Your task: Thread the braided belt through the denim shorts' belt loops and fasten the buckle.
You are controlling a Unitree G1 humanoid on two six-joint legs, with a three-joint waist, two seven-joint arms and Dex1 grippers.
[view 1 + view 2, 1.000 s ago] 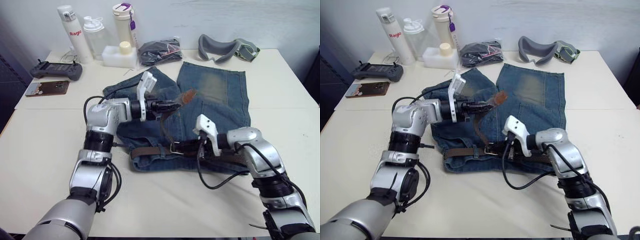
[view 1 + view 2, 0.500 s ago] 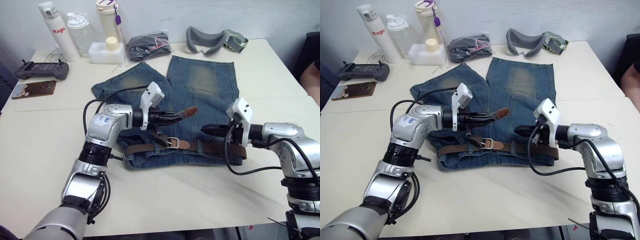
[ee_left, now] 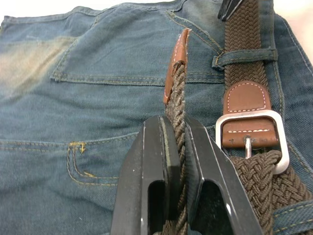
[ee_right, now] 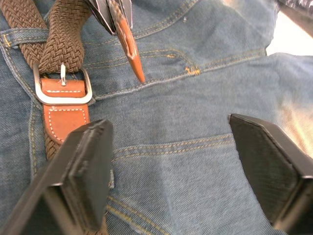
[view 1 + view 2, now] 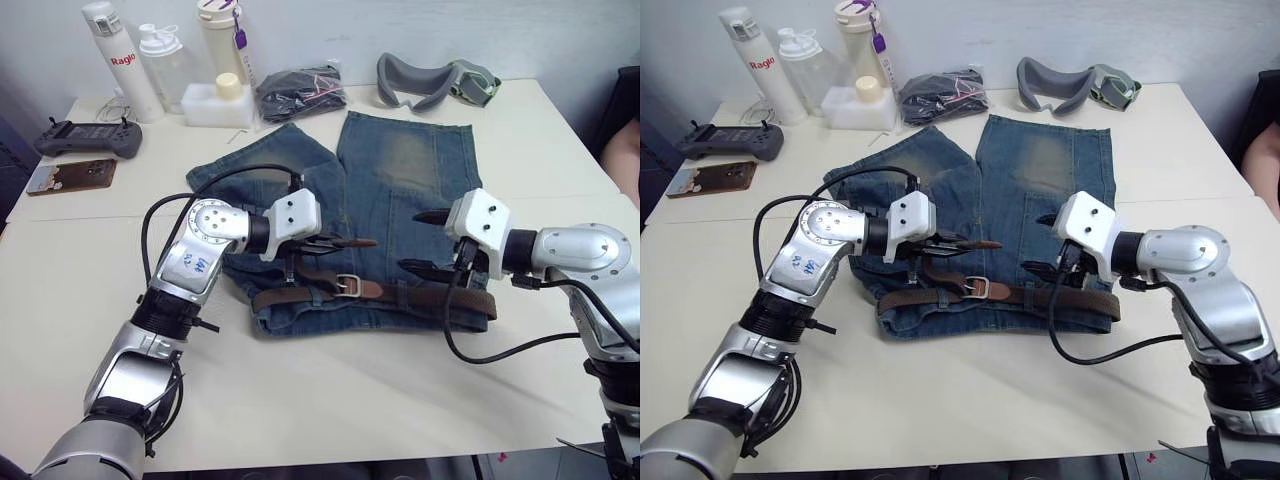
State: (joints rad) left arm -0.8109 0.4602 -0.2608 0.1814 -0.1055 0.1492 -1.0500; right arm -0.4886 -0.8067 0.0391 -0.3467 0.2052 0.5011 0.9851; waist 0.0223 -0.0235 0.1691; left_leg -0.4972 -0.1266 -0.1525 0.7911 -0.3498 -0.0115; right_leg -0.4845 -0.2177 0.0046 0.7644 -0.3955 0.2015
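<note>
One white bottle (image 5: 112, 59) reads "Ragle"; left gripper (image 3: 174, 142) pinches the braided belt (image 3: 176, 105), right gripper (image 4: 178, 152) gapes wide, empty

Braided belt (image 5: 420, 294) across denim shorts (image 5: 400, 180) waistband, still threaded through the buckle (image 5: 345, 286)

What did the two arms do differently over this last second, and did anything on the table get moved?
The right gripper drew back from the waistband, off the braided belt, and now hangs open over the denim shorts. The left gripper stayed shut on the belt's free end and lowered its tan tip nearer the denim. The belt stayed through the buckle; the bottles kept their places.
</note>
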